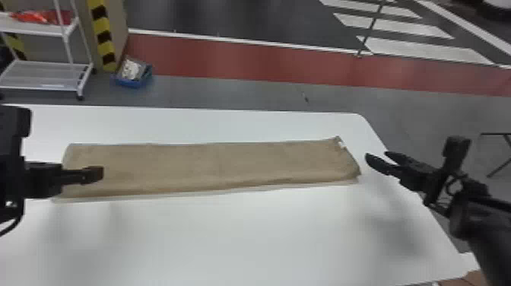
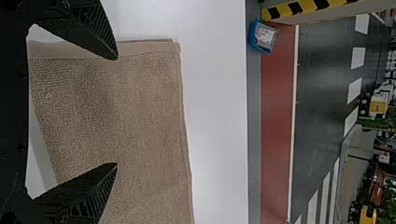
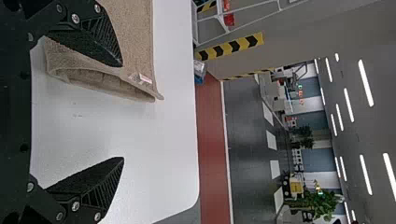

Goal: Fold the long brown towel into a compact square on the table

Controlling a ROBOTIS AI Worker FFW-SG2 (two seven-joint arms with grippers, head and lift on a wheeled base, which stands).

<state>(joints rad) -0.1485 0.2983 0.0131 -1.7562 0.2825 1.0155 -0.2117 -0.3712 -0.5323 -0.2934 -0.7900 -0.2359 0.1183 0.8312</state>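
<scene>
left gripper (image 1: 99, 173) wide open, empty, over brown towel (image 1: 216, 163); right gripper (image 1: 376, 155) gaping, empty, near its end

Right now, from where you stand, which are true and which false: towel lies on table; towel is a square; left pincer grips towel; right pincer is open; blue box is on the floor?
1. The towel lies on the table. True.
2. The towel is a compact square. False: it's a long strip.
3. The left pincer grips the towel. False: the left pincer is open.
4. The right pincer is open. True.
5. The blue box is on the floor. True.
</scene>
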